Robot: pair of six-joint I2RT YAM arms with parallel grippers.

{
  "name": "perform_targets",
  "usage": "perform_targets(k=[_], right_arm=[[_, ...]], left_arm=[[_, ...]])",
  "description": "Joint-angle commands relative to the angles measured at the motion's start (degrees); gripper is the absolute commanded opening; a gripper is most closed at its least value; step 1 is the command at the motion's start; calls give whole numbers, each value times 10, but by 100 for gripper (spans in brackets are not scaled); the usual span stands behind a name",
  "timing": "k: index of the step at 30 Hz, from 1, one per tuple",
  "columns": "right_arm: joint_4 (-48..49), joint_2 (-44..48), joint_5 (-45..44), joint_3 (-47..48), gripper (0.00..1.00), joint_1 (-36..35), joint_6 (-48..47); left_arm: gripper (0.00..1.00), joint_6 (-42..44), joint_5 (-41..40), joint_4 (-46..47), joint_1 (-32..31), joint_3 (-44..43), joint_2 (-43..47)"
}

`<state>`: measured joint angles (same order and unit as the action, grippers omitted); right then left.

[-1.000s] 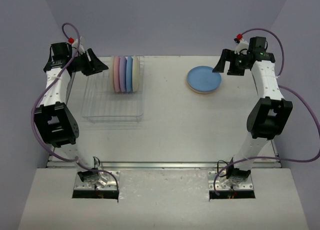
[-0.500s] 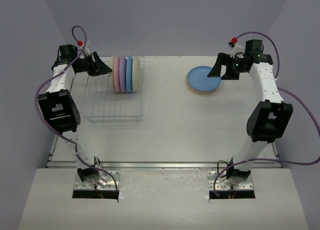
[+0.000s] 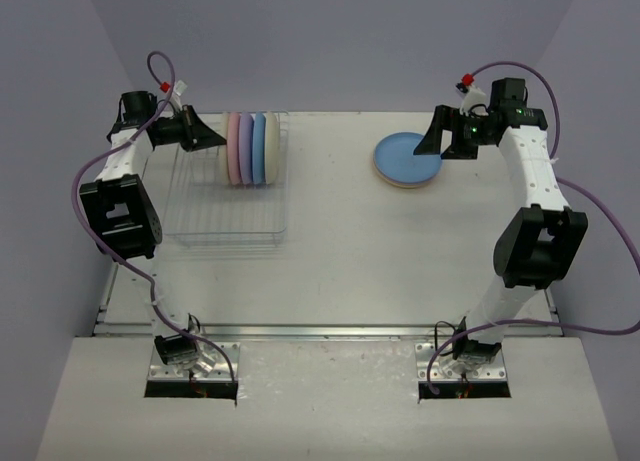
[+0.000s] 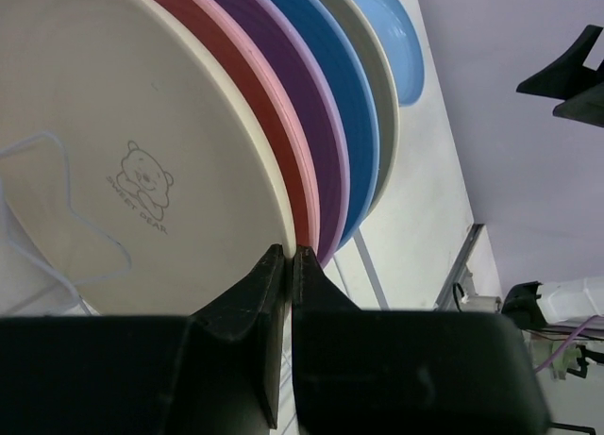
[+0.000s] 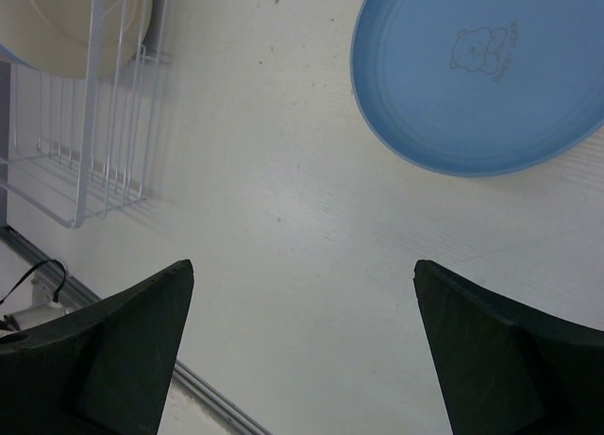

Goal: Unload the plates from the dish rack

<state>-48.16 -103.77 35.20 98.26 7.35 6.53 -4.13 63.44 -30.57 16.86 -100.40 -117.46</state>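
The left tool [image 4: 288,265] is pinched shut and empty, its tips right at the rim of the cream plate [image 4: 123,152], the end one of those upright in the rack [image 3: 225,226]. The right tool [image 5: 302,265] gapes wide, holding nothing, over the tabletop [image 3: 400,261] beside the flat blue plate [image 5: 481,76].

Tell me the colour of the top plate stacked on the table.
The plate is blue, clearest in the right wrist view.
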Motion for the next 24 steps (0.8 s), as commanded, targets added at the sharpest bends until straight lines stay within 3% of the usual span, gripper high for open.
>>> perform_targets(k=[1, 17, 24], right_arm=[[3, 20, 16, 4, 99, -2, -8], [9, 36, 18, -3, 99, -3, -9], [10, 43, 21, 3, 99, -3, 1]], left_arm=[[0, -35, 45, 42, 2, -9, 17], [0, -300, 152, 344, 29, 60, 114], [0, -292, 159, 324, 32, 15, 136]])
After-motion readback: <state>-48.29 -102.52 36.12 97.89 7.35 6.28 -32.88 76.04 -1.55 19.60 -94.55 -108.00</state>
